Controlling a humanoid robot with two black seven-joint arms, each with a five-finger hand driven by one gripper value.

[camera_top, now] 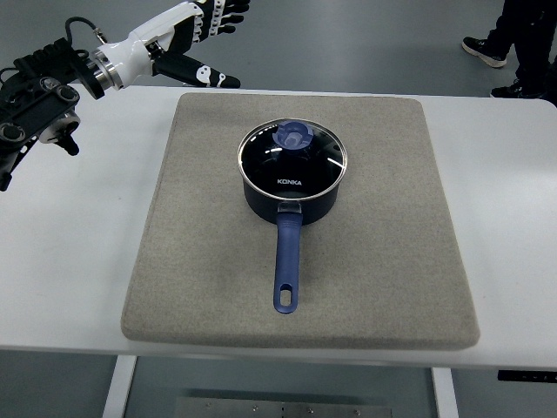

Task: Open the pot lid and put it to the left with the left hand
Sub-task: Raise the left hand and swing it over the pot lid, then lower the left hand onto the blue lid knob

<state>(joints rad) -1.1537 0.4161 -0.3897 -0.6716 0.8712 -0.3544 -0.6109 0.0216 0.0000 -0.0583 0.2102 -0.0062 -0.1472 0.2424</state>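
Observation:
A dark blue saucepan [291, 187] stands near the middle of a grey felt mat [200, 261], its long blue handle [286, 261] pointing toward me. A glass lid [292, 157] with a blue knob [293, 136] sits closed on the pot. My left hand [204, 35] hovers at the far left corner of the table, well away from the pot, fingers spread and holding nothing. Its arm comes in from the upper left edge.
The mat lies on a white table [70, 252]. Bare mat stretches to the left and right of the pot. A person's dark shoes [487, 50] stand on the floor beyond the table's far right corner.

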